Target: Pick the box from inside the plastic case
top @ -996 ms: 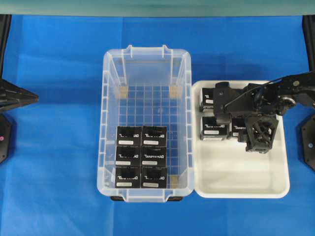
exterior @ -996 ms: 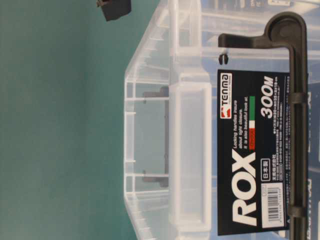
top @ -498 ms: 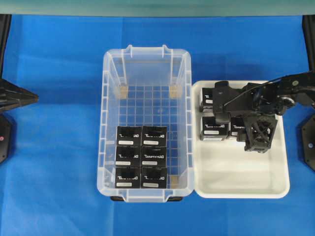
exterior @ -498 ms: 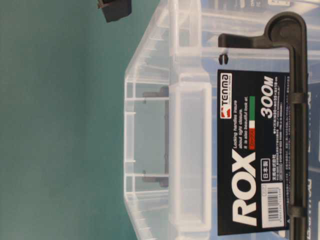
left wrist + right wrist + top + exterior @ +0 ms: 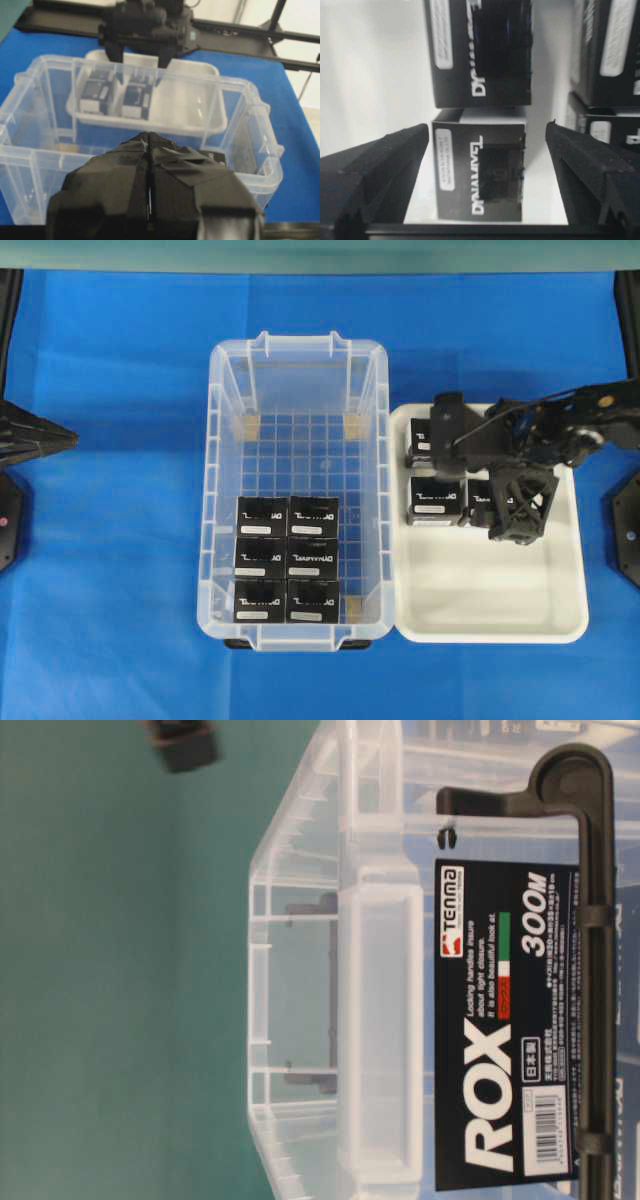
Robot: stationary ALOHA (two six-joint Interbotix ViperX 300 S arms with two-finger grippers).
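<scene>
The clear plastic case (image 5: 225, 490) stands mid-table and holds several black boxes (image 5: 287, 560) packed together at its near end. It also shows in the left wrist view (image 5: 240, 100) and fills the table-level view (image 5: 380, 1020). My right gripper (image 5: 512, 505) is open and empty over the white tray (image 5: 490, 635). In the right wrist view its jaws (image 5: 486, 135) stand wide apart on either side of a box (image 5: 480, 170) lying on the tray, without touching it. My left gripper (image 5: 72, 437) is shut and empty at the far left, outside the case (image 5: 147, 135).
Three more black boxes lie in the tray (image 5: 375, 65) beside the framed one, one beyond it (image 5: 480, 50) and two to the right (image 5: 610, 50). The tray touches the case's right wall. A black label with white ROX lettering (image 5: 500, 1020) is on the case's end wall.
My right arm has shifted slightly left and toward the back over the tray. Its dark part in the table-level view has slid left. The boxes and my left gripper have not moved.
</scene>
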